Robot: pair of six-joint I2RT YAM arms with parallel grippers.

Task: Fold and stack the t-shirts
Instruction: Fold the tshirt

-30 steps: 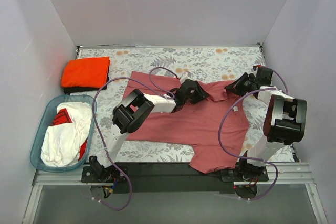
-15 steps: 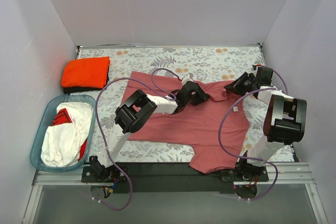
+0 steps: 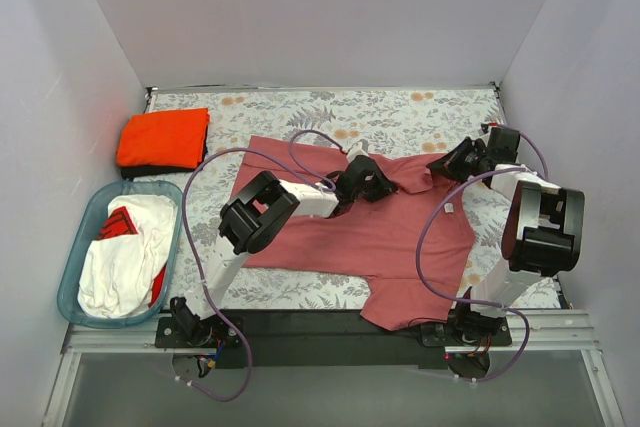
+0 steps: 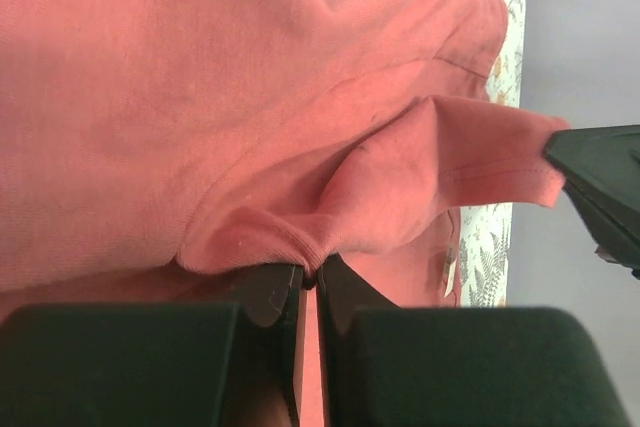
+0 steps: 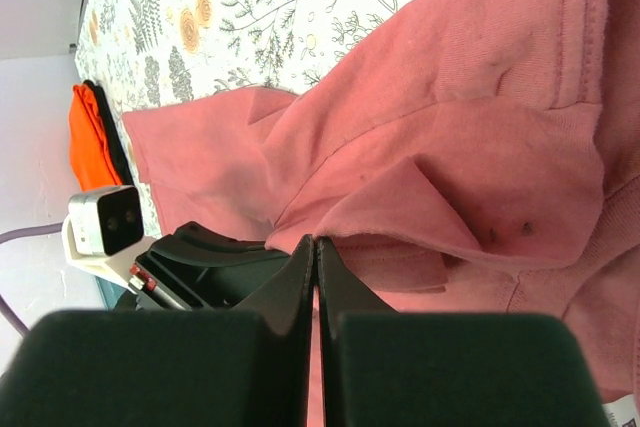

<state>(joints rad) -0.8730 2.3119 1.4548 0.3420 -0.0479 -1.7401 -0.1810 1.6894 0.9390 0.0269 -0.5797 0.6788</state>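
Left fingers [image 4: 272,293] pinch a fold of the rose-red t-shirt [image 4: 150,97]; right fingers [image 5: 290,279] pinch its edge.

Rose-red t-shirt [image 3: 385,237] outspread; orange t-shirt [image 3: 163,137] folded

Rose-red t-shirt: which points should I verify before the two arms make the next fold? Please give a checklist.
1. Grip of left tool on rose-red t-shirt: ok, shut on cloth.
2. Grip of right tool on the same shirt: ok, shut on its edge.
3. Shirt wholly on the table: not ok, a near corner overhangs.
4. Layers pinched by each tool: cannot tell.
5. Folded orange t-shirt apart from the arms: ok.
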